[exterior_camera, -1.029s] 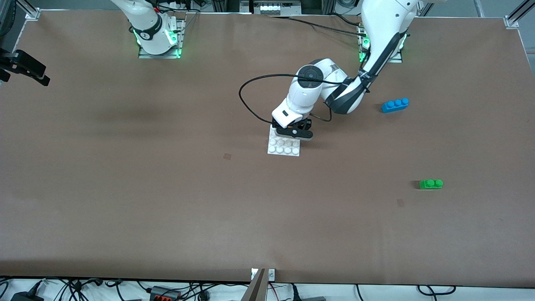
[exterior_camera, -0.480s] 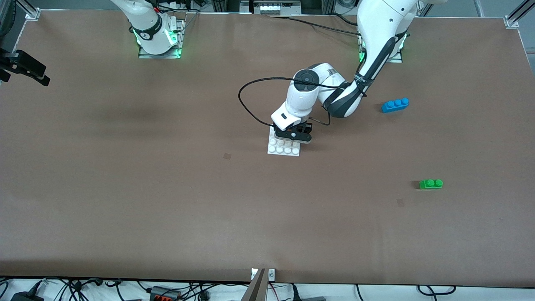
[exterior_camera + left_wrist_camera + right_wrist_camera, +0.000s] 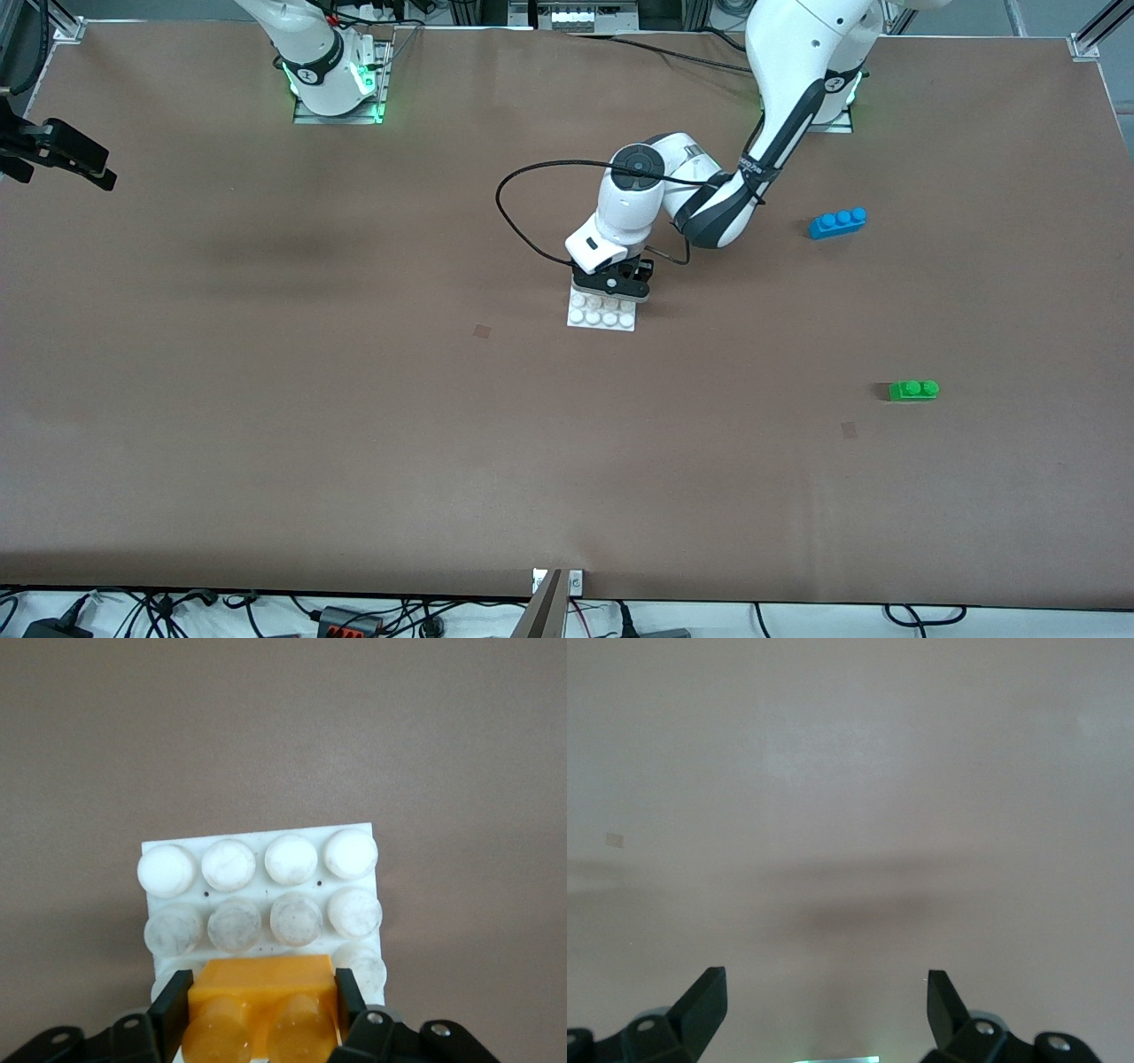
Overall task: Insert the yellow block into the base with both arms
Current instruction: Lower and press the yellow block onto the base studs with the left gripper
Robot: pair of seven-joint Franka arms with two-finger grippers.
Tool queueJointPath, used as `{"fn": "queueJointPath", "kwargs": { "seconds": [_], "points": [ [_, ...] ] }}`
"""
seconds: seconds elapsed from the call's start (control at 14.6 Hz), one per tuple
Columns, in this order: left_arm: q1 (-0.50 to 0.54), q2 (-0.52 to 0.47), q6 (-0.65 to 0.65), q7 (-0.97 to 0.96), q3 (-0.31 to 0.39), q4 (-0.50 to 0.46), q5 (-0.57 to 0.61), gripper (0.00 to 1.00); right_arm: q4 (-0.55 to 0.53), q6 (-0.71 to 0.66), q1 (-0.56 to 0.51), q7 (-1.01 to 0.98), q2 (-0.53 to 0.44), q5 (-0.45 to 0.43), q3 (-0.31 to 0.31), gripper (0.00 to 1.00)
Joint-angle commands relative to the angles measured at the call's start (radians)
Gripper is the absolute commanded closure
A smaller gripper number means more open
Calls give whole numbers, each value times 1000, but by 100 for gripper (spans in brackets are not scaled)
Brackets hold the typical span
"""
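Note:
The white studded base [image 3: 602, 319] lies mid-table. My left gripper [image 3: 612, 281] is over the base's edge farthest from the front camera. In the left wrist view the left gripper [image 3: 263, 985] is shut on the yellow block [image 3: 257, 1014], studs facing the camera, and the block's lower end sits at the base [image 3: 264, 893] by its back rows. The hand hides the block in the front view. My right gripper [image 3: 60, 152] waits open and empty, high over the right arm's end of the table; it also shows in the right wrist view [image 3: 826, 988].
A blue three-stud brick [image 3: 837, 221] lies toward the left arm's end of the table. A green two-stud brick [image 3: 913, 390] lies nearer the front camera at that end. A black cable loops beside the left wrist [image 3: 523, 213].
My left arm has shifted slightly toward the right arm's end, carrying the gripper and block along over the base's back rows. The right gripper has drifted a little.

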Motion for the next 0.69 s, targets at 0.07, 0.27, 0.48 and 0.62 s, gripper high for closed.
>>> {"fn": "queueJointPath", "kwargs": {
  "seconds": [0.07, 0.27, 0.48, 0.62],
  "points": [
    [-16, 25, -9, -22, 17, 24, 31, 43, 4, -4, 2, -17, -5, -2, 0, 0],
    [-33, 33, -10, -25, 21, 24, 32, 43, 7, -2, 15, -15, -3, -3, 0, 0],
    [-35, 33, -19, -28, 30, 39, 31, 8, 54, -2, 25, -15, 33, 0, 0, 0],
    [-30, 14, -137, -27, 29, 99, 29, 0, 65, -2, 23, -17, 43, 1, 0, 0]
  ]
}}
